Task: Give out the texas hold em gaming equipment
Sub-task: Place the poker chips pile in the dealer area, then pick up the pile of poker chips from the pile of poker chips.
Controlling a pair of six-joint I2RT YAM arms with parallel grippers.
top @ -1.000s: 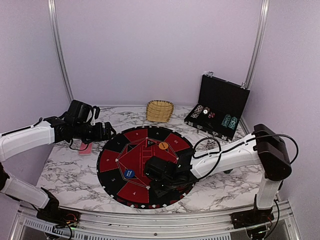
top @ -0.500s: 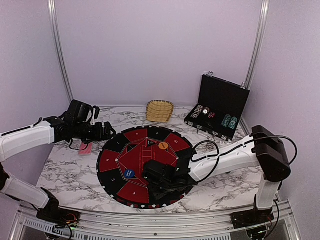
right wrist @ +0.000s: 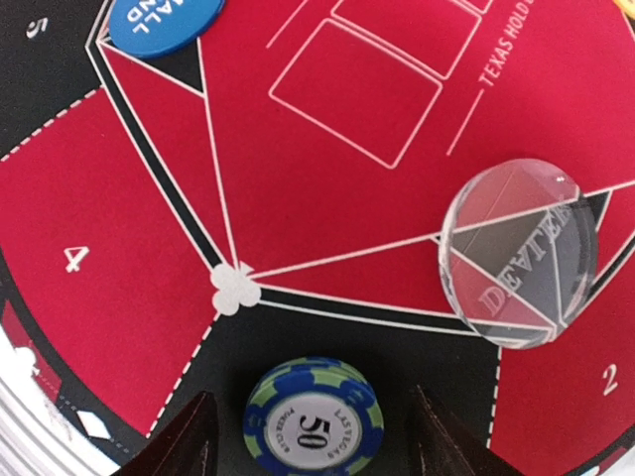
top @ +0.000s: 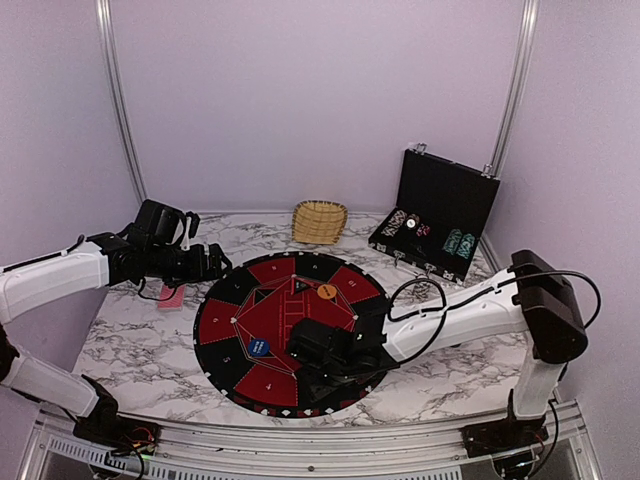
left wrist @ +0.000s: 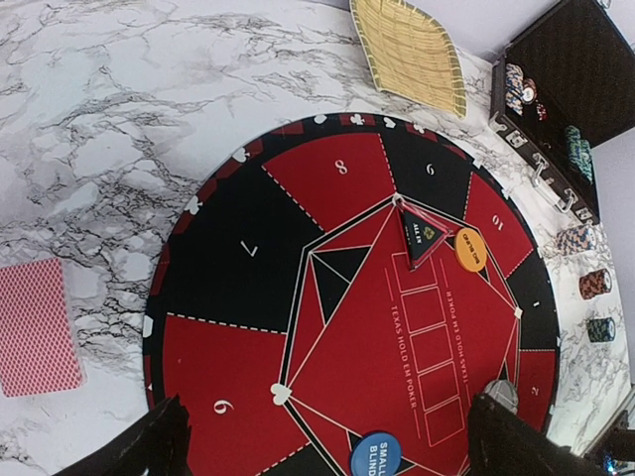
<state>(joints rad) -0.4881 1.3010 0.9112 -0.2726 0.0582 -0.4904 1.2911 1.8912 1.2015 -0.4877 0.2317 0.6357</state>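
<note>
A small stack of blue-and-green "50" poker chips (right wrist: 313, 416) rests on the black near sector of the mat. It sits between the spread fingers of my right gripper (right wrist: 316, 441), with a gap on each side. In the top view the right gripper (top: 305, 352) is low over the mat's near part. A clear dealer disc (right wrist: 518, 253) lies just beyond it, and a blue small-blind disc (right wrist: 164, 22) is further left. An orange disc (top: 326, 291) sits near the mat's centre. My left gripper (top: 215, 263) is open and empty above the mat's left edge. A red-backed card (left wrist: 35, 327) lies on the marble beside it.
The round black-and-red numbered mat (top: 235, 300) covers the table's middle. A wicker basket (top: 320, 221) stands at the back. An open black case (top: 440, 215) with chips is at the back right. A few chip stacks (left wrist: 595, 284) stand on the marble near the case.
My right gripper has barely moved over the near part of the mat. The left arm has not moved.
</note>
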